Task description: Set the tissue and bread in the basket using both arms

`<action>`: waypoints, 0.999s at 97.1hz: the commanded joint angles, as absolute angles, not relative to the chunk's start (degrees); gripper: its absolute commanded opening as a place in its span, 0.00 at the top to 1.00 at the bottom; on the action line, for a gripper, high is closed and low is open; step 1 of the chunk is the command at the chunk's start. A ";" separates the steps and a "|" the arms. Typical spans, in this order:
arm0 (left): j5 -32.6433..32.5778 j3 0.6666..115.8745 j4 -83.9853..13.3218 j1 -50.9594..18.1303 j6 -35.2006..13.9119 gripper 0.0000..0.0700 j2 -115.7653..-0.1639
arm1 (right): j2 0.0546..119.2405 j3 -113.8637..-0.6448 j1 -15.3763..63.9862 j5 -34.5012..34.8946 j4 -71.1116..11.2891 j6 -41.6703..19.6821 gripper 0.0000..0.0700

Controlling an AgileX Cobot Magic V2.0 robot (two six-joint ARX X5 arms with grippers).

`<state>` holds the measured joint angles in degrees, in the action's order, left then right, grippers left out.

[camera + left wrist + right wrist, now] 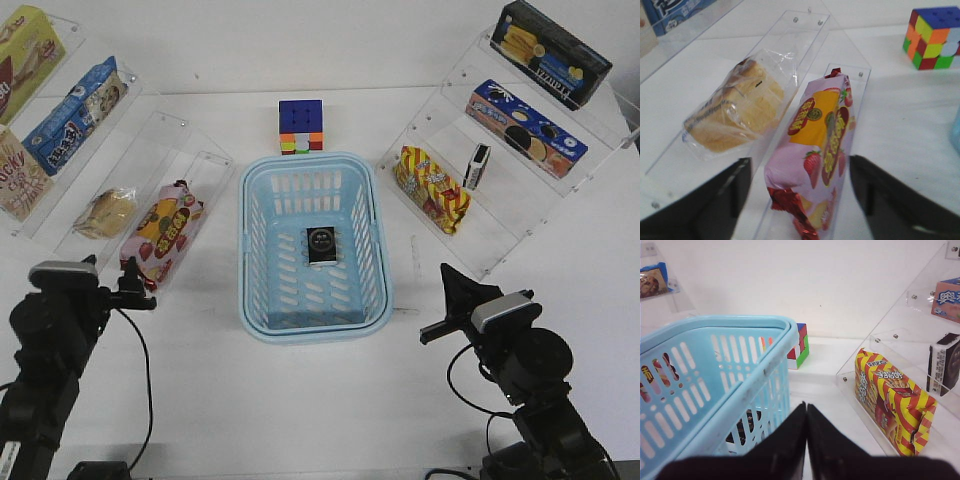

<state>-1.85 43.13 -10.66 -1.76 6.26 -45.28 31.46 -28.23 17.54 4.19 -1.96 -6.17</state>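
The light-blue basket stands mid-table with one black tissue pack flat on its bottom; it also shows through the slots in the right wrist view. A second tissue pack stands on edge on the right clear shelf. The bread in clear wrap lies on the left clear shelf. My left gripper is open and empty, its fingers on either side of the near end of the pink printed packet. My right gripper is shut and empty beside the basket's right wall.
A colour cube sits behind the basket. A red-and-yellow packet lies on the right shelf's lowest step. Boxed snacks fill the upper steps of both clear stands. The pink packet lies beside the bread.
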 commanded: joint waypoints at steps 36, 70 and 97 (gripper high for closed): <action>-13.63 54.92 -4.10 -1.72 26.04 0.17 -68.82 | 31.57 -28.69 17.67 4.05 -1.69 -6.87 0.99; -16.71 56.88 -2.85 -1.76 26.28 0.99 -74.08 | 31.57 -28.69 17.67 4.05 -1.69 -6.90 0.99; 13.10 68.60 -5.80 -9.91 7.57 1.00 -64.82 | 31.57 -28.69 17.67 4.03 -1.69 -7.57 0.99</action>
